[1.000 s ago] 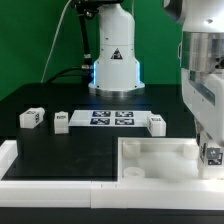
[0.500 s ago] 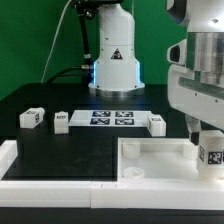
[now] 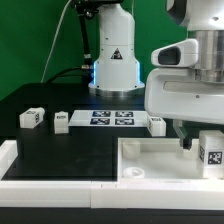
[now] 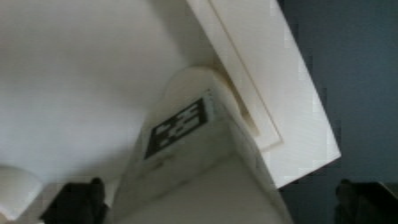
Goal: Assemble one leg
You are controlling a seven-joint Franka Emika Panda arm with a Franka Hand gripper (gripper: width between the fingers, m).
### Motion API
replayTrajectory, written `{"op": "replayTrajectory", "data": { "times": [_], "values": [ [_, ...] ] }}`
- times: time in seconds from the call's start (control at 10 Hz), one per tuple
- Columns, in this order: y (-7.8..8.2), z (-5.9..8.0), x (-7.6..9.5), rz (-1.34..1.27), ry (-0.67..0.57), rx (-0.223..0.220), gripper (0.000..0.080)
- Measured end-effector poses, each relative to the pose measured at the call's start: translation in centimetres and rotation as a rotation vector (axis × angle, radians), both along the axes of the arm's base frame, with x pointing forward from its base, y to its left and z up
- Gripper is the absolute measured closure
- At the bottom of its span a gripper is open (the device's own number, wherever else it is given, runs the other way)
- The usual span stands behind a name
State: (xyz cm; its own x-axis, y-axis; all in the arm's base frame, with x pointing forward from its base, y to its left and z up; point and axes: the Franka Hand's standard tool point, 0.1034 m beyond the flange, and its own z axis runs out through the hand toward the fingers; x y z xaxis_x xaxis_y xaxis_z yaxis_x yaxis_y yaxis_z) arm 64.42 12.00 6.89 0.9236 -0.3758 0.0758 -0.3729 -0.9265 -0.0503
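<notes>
The leg (image 3: 211, 150), a small white post with a black-and-white tag, stands at the exterior view's right, at the right side of the large white panel (image 3: 150, 160). The arm's white hand hangs right over it. In the wrist view the leg (image 4: 187, 140) lies against the panel's raised rim (image 4: 249, 60). My gripper (image 4: 222, 200) straddles it. The dark fingertips (image 4: 80, 200) stand wide apart, and dark table shows between the leg and one finger. Three more legs (image 3: 32, 117) (image 3: 62, 121) (image 3: 156, 124) lie on the black table.
The marker board (image 3: 112, 118) lies flat on the table's middle, between two of the loose legs. The robot's base (image 3: 114, 60) stands behind it. A white raised border (image 3: 40, 165) runs along the table's front and left.
The arm's hand has turned, showing more of its body. The leg has stayed almost in place, its tag now no longer partly covered by the finger.
</notes>
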Motion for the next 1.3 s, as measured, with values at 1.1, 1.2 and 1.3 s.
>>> {"op": "replayTrajectory", "data": {
  "times": [1.1,1.2,1.3],
  "values": [
    [-0.33,0.1,0.08,0.238,-0.004,-0.038,0.051],
    [-0.23,0.09,0.05,0.074,-0.001,-0.023,0.051],
    [-0.34,0.07,-0.02,-0.058,0.005,-0.014,0.051]
  ]
}}
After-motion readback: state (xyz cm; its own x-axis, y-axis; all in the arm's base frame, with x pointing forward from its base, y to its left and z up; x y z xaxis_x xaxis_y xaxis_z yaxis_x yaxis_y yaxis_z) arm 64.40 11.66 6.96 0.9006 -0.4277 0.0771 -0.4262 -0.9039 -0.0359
